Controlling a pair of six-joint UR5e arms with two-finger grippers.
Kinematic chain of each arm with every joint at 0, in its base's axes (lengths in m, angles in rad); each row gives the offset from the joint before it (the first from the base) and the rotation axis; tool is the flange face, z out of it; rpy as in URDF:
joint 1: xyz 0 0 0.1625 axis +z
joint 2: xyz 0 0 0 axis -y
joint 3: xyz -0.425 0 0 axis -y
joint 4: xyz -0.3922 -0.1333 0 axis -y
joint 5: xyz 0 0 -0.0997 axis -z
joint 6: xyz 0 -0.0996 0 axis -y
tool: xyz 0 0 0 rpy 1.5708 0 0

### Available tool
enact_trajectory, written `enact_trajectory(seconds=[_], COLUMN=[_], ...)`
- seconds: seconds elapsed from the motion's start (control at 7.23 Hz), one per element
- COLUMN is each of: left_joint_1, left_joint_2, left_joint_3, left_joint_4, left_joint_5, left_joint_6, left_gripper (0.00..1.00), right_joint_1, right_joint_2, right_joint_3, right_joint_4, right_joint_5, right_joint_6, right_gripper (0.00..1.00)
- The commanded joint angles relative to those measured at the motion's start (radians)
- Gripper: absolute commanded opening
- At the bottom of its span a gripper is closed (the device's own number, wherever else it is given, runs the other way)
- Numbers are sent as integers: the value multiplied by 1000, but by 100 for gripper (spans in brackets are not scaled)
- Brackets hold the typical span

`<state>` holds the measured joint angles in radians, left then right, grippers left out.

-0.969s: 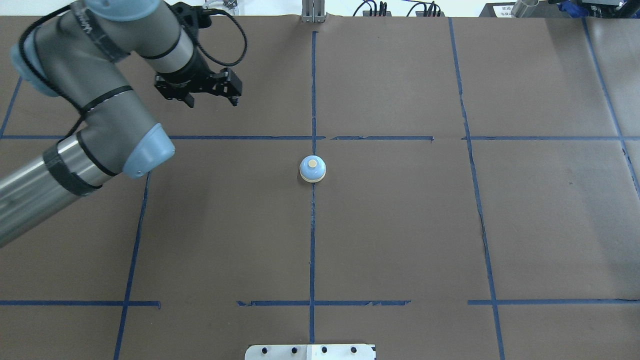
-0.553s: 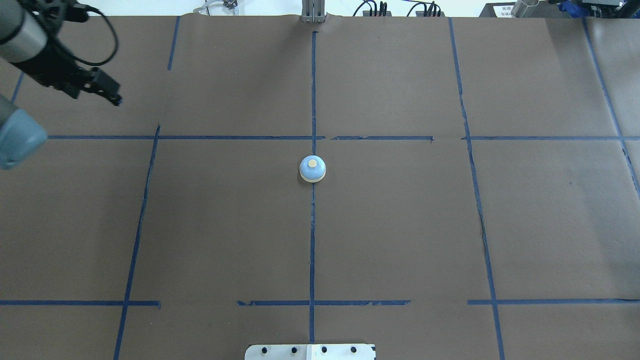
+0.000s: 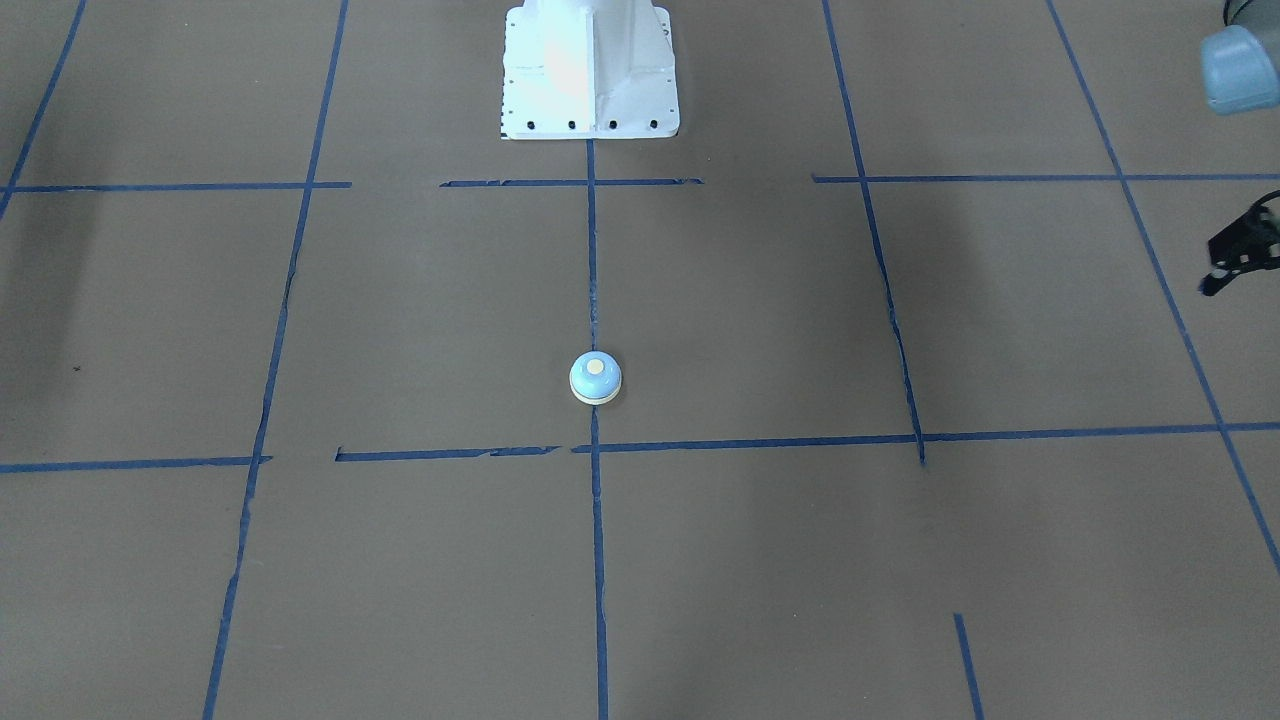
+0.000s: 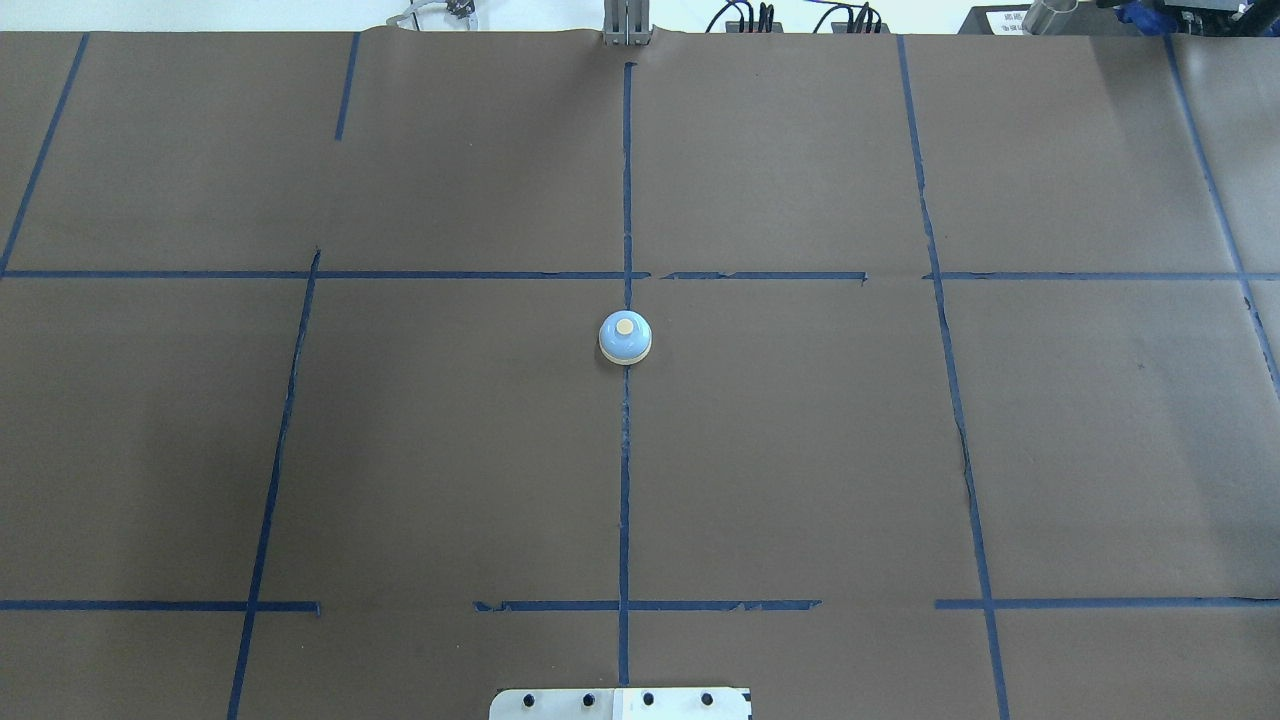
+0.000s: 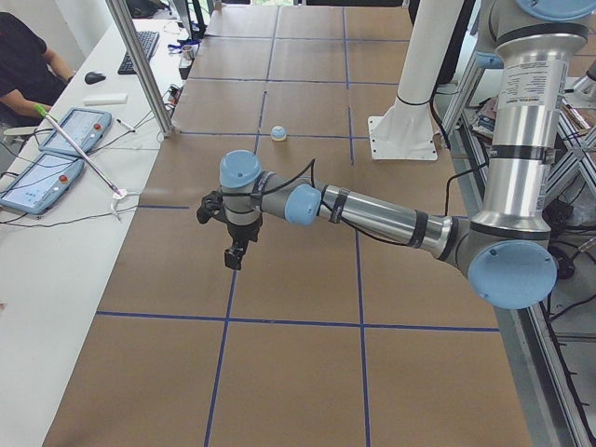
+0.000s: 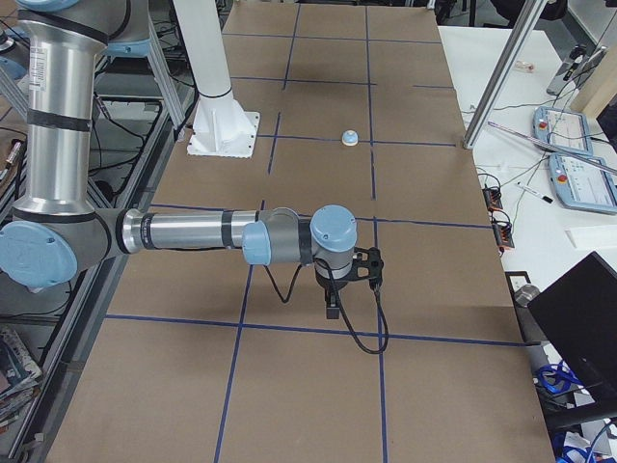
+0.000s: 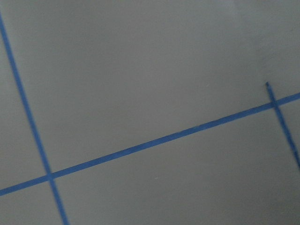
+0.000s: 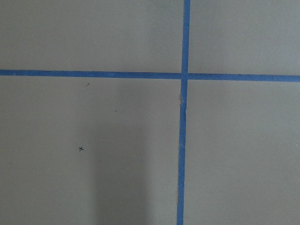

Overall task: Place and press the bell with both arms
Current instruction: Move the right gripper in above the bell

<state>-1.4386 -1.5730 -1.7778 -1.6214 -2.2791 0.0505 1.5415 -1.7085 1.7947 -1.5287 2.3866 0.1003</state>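
Observation:
The bell [image 4: 625, 338], light-blue dome with a cream button, stands upright at the middle of the brown table on a blue tape line. It also shows in the front-facing view [image 3: 595, 378], left view [image 5: 277, 134] and right view [image 6: 351, 138]. No arm is near it. My left gripper [image 3: 1235, 255] is cut off by the view's right edge. In the left view, the left gripper [image 5: 233, 256] hangs over the table far from the bell. My right gripper [image 6: 332, 305] hangs over the table's right end. I cannot tell whether either is open or shut. Both wrist views show only paper and tape.
The white pedestal [image 3: 588, 70] stands behind the bell at the robot's side. An aluminium post [image 5: 140, 65], tablets [image 5: 74, 130] and a seated operator [image 5: 23, 56] are at the far table edge. Blue tape lines cross the brown paper [image 4: 800, 450].
My left arm and gripper have swung left and out of the overhead view. The bell has not moved.

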Motion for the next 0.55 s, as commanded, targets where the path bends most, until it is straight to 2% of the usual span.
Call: enact_trajectory(seconds=[0.0,0.14,0.28,0.42], left_joint_1=[-86,-88,-88,-88], left_joint_2=[101,116,120,122], left_joint_3=[1,-9,-15,-14], left_joint_4=[-3,-2,-2,-2], left_joint_5=[-5,-32,-83,-86], left_joint_6=[58,57,54,54], left_gripper=[100,100,100,100], right_joint_1=[-77,-142,-217,-316], right_joint_2=[10,18,86,172], right_joint_3=[133,194,239,249], right_joint_4=[-1,1,-1,-1], right_joint_5=[-1,3,5,-4], right_joint_6=[202,305,429,567], right_gripper=[100,100,100,100])
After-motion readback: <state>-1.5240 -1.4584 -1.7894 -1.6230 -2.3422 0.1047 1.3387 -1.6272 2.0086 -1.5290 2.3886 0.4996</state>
